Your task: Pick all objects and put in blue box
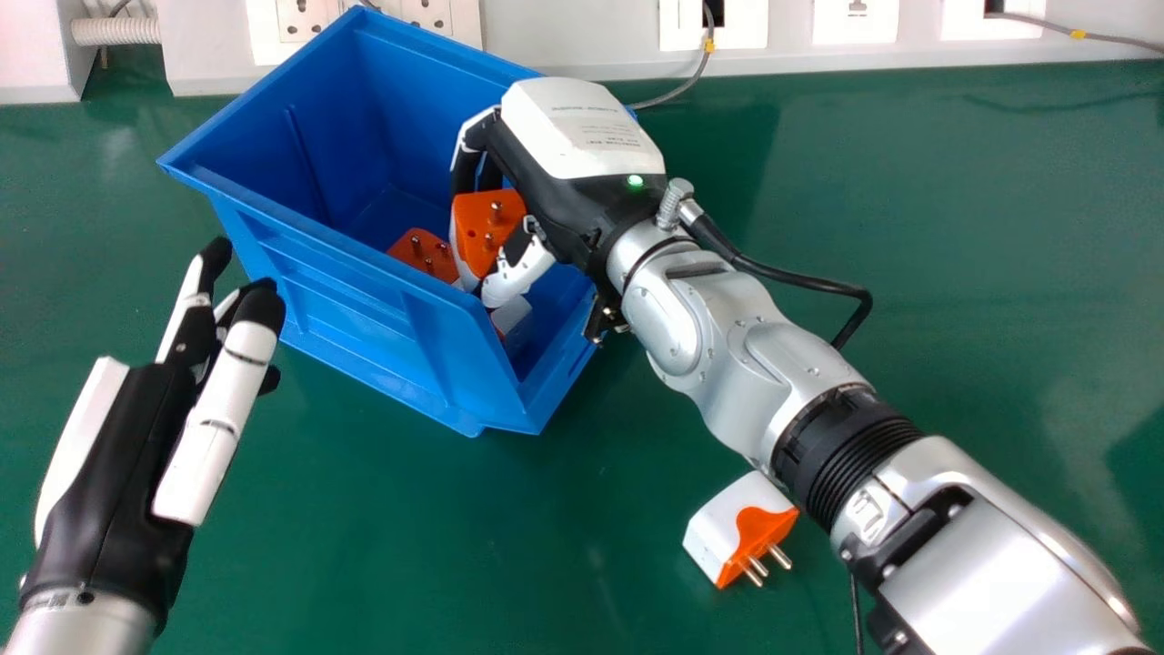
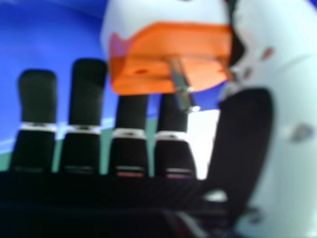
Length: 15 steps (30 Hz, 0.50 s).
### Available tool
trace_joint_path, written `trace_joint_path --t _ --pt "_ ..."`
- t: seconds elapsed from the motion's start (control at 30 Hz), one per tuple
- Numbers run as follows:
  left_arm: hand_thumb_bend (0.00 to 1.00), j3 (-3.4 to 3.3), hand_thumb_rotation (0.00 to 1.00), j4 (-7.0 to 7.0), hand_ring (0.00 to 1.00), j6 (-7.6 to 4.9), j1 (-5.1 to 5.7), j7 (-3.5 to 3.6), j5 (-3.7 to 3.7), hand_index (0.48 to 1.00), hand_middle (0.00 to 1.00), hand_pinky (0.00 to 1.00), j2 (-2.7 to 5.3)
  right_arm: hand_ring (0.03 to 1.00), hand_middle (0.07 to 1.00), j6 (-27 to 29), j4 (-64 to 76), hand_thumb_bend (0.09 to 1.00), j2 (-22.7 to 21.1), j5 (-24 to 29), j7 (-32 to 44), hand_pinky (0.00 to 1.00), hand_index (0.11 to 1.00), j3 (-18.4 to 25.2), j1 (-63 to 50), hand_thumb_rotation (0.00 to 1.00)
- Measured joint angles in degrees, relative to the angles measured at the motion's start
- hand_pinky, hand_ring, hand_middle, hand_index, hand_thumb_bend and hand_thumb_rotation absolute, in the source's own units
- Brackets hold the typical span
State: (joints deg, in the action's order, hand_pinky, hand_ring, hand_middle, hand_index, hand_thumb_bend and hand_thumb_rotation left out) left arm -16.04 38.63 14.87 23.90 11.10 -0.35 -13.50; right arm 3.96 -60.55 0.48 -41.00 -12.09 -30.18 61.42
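Note:
The right hand (image 1: 582, 136) is over the right part of the blue box (image 1: 350, 255), its fingers and thumb pinching an orange-and-white plug (image 1: 480, 218) inside the rim. In the right hand view, that plug (image 2: 168, 47) lies between the fingers and thumb of the right hand (image 2: 277, 124), with metal pins showing. Another orange plug (image 1: 420, 253) rests in the box, and a whitish piece (image 1: 512, 315) is partly hidden below the thumb. A white-and-orange plug (image 1: 738, 529) lies on the green table beside the right forearm. At the lower left, the left hand (image 1: 118, 455) is open and empty.
Behind the box, white wall sockets (image 1: 855, 22) line the far edge of the green table (image 1: 509, 546). A grey cable (image 1: 696, 80) comes down beside the box's back corner. The silver right forearm spans the table from the lower right.

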Motion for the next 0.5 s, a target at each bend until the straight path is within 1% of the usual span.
trace_joint_path --t 0.03,0.07,0.1,0.17,0.2,0.23,0.3,0.37,0.4,0.47,0.5 --pt "0.47 -0.32 1.0 0.21 0.94 -0.47 0.52 -0.13 -0.25 1.0 0.94 0.86 0.27 0.434 0.546 0.0 -0.4 0.492 0.0 0.0 -0.1 0.34 0.488 0.0 0.1 0.0" --pt "0.47 -0.56 1.0 0.33 0.94 -0.84 0.93 -0.18 -0.38 1.0 0.94 0.86 0.64 0.434 0.546 0.1 -0.7 0.492 0.0 -0.1 -0.2 0.34 0.488 0.0 0.2 0.0" --pt "0.47 -0.75 1.0 0.41 0.94 -1.21 1.4 -0.21 -0.68 0.999 0.94 0.86 1.0 0.435 0.546 0.2 -1.2 0.492 0.1 -0.1 -0.4 0.34 0.483 -0.1 0.4 0.0" --pt "0.47 -0.98 1.0 0.59 0.94 -2.22 2.68 -0.22 -0.92 0.999 0.94 0.86 1.62 0.435 0.546 0.2 -2.4 0.492 0.2 -0.1 -0.5 0.34 0.483 -0.1 1.0 0.0" --pt "0.48 -1.21 1.0 0.65 0.94 -2.69 3.4 -0.22 -1.06 0.999 0.95 0.87 1.85 0.435 0.545 0.2 -2.7 0.493 0.2 -0.1 -0.5 0.34 0.481 -0.2 1.1 0.0" --pt "0.48 -1.38 1.0 0.71 0.94 -3.19 4.14 -0.23 -1.35 0.999 0.95 0.87 1.99 0.435 0.545 0.2 -3.1 0.493 0.2 -0.1 -0.6 0.34 0.481 -0.2 1.2 0.0" --pt "0.48 -1.55 1.0 0.93 0.95 -4.06 5.32 -0.23 -1.88 0.999 0.95 0.88 2.52 0.436 0.544 0.2 -4.4 0.493 0.5 -0.2 -0.7 0.34 0.477 -0.4 1.7 0.0" --pt "0.49 -1.75 1.0 1.03 0.95 -4.77 6.07 -0.23 -1.97 1.0 0.96 0.88 3.0 0.436 0.543 0.2 -5.0 0.493 0.8 -0.2 -0.9 0.34 0.474 -0.6 1.8 0.0" --pt "0.49 -1.81 1.0 1.03 0.95 -5.12 6.39 -0.23 -2.0 1.0 0.96 0.88 3.12 0.436 0.543 0.2 -5.4 0.493 0.9 -0.3 -0.9 0.34 0.474 -0.8 1.9 0.0" --pt "0.49 -2.05 1.0 1.1 0.96 -6.04 7.04 -0.2 -2.1 1.0 0.96 0.89 3.52 0.436 0.541 0.3 -6.4 0.494 1.4 -0.4 -1.1 0.34 0.471 -1.2 2.4 0.0" --pt "0.48 -2.21 1.0 1.12 0.96 -6.45 7.36 -0.16 -2.29 1.0 0.97 0.89 3.59 0.436 0.539 0.3 -6.7 0.494 1.5 -0.4 -1.1 0.34 0.467 -1.3 2.6 0.0"
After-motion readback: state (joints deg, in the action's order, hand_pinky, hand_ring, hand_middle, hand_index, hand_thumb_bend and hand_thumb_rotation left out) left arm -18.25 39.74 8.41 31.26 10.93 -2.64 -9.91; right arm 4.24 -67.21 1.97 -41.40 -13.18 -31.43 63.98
